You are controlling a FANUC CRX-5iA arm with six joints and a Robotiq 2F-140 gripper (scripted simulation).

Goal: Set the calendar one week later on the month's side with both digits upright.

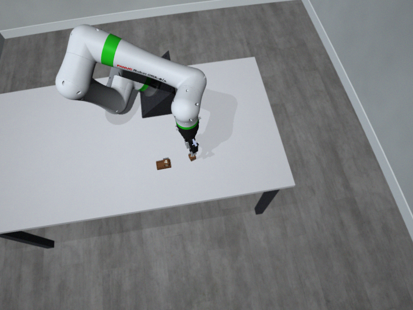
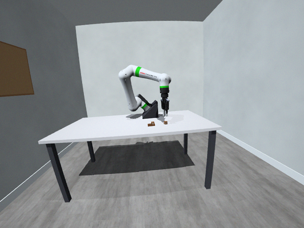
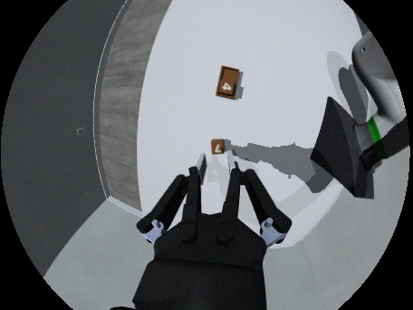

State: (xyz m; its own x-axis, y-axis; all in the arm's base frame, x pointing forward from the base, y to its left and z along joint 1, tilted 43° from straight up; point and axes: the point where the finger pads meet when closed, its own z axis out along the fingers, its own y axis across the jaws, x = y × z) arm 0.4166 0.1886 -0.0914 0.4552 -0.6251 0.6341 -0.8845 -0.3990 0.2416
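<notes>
- Wrist view gives you the clearest look: the gripper (image 3: pixel 217 168) hangs above the white table (image 3: pixel 272 21) with its fingers drawn in to a narrow gap and nothing between them.
- You can see the loose cube (image 3: pixel 217 146) lying on the table just beyond the fingertips, apart from them. Its top face carries a pale mark that may be a 7 or an L; it is too small to read for sure.
- Farther out in the same view sits the tray (image 3: pixel 228 82), flat on the table, well apart from the loose cube. Its long axis runs away from the camera here, roughly in line with the gripper and the loose cube.
- One cube with a 4 on top (image 3: pixel 226 88) stands in the near end of the tray; the far end shows only brown floor.
- From the top view, you find the tray (image 1: pixel 163 164) lying with its long axis nearly left to right across the table, slightly tilted, and the 4 cube (image 1: pixel 166 162) toward its right end.
- The loose cube (image 1: pixel 192 157) lies to the right of the tray, under the gripper (image 1: pixel 193 149).
- The side with the month's name is too small for you to pick out in any view.
</notes>
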